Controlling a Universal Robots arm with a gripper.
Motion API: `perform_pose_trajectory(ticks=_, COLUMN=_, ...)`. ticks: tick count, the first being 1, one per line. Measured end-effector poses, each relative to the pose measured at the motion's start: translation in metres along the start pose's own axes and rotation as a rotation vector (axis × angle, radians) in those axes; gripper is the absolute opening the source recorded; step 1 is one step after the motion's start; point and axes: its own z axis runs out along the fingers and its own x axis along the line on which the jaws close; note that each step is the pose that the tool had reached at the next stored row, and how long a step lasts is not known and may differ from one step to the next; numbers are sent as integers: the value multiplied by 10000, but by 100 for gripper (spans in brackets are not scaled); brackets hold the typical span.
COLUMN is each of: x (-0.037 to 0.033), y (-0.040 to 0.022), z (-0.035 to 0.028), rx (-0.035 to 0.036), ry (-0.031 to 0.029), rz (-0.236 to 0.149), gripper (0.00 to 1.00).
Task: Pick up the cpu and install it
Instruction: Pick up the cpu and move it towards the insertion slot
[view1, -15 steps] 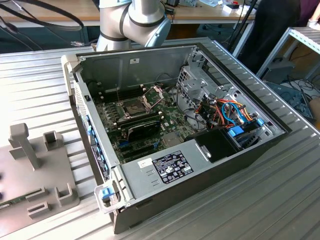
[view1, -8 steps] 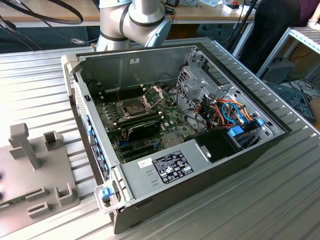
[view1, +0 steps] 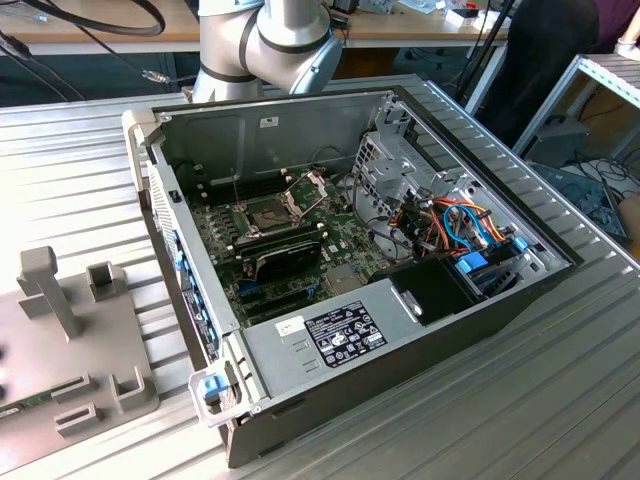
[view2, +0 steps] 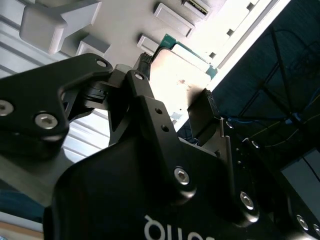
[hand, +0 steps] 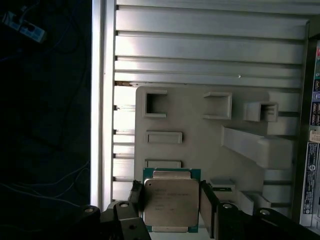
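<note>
The cpu (hand: 170, 204), a flat square chip with a dull silvery top and a green rim, sits between my two black fingers in both wrist views. My gripper (hand: 170, 200) is shut on it, one finger against each opposite edge. It hangs well above the grey fixture plate (hand: 200, 130) with its moulded recesses. From below, the second wrist view has the cpu (view2: 182, 82) pinched by the gripper (view2: 175, 86). In the exterior view the open computer case (view1: 330, 350) lies on the table, its dark square socket (view1: 270, 212) bare with the shiny hinged frame (view1: 308, 187) raised beside it.
The grey fixture plate (view1: 70, 350) with upright blocks lies at the exterior view's left of the case. The ribbed metal table (view1: 520, 400) carries both. Inside the case are a drive cage, coloured cables (view1: 460, 225) and a black heatsink part (view1: 285, 258). The arm's base (view1: 260, 45) stands behind.
</note>
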Motion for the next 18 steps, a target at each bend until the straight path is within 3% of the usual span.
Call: perform_pose_trajectory(ticks=18, x=-1, y=-4, z=-94, rx=0, ry=0, rz=0, gripper=55)
